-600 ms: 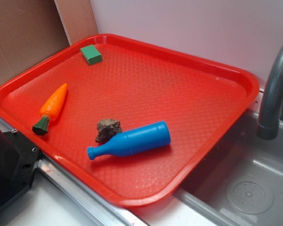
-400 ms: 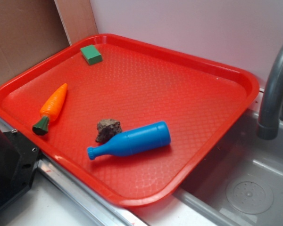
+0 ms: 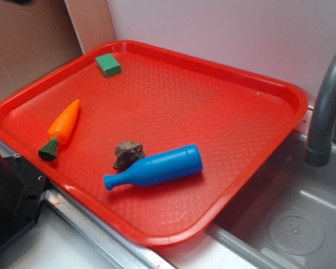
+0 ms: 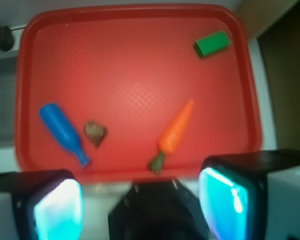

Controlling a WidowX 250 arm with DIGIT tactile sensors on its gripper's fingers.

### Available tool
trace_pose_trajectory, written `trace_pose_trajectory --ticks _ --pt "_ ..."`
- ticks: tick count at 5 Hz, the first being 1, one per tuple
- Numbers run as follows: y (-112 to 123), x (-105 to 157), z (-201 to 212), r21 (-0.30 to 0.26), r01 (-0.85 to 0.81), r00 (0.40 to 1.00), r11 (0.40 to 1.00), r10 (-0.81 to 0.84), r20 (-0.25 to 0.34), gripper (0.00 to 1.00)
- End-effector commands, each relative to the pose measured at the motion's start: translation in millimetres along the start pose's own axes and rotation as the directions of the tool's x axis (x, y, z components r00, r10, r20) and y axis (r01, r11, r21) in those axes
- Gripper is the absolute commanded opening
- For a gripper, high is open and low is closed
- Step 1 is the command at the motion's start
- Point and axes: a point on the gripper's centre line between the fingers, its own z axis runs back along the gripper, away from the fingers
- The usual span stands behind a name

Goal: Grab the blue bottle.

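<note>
The blue bottle (image 3: 154,167) lies on its side near the front of the red tray (image 3: 252,95), its neck pointing left. The wrist view shows the blue bottle (image 4: 63,132) at the tray's left, far below the camera. My gripper (image 4: 142,205) hangs high above the tray's near edge, open, its two cyan pads (image 4: 57,210) wide apart with nothing between them. The gripper does not appear in the exterior view.
A brown lump (image 3: 129,154) lies close to the bottle's neck side. An orange toy carrot (image 3: 60,129) lies at the tray's left and a green block (image 3: 108,65) at the back. A grey faucet (image 3: 325,112) and sink (image 3: 294,230) are to the right. The black robot base (image 3: 8,196) is front left.
</note>
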Motion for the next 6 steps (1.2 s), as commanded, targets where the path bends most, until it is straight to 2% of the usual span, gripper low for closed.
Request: trace_pose_trajectory --ticks 1,2,4,6 --pt "-53.2 23.7 -53.6 -0.001 0.21 0.975 0.978 -0.209 0.071 1.0" --pt "-56.9 35.1 -91.5 -0.037 0.316 0.948 0.948 -0.317 -0.02 1.0" --pt "-69.1 51.5 -145.0 -0.047 0.416 0.902 0.908 -0.418 -0.109 1.0" --pt "-73.6 44.7 -165.0 -0.037 0.39 0.909 0.92 -0.392 -0.145 1.0"
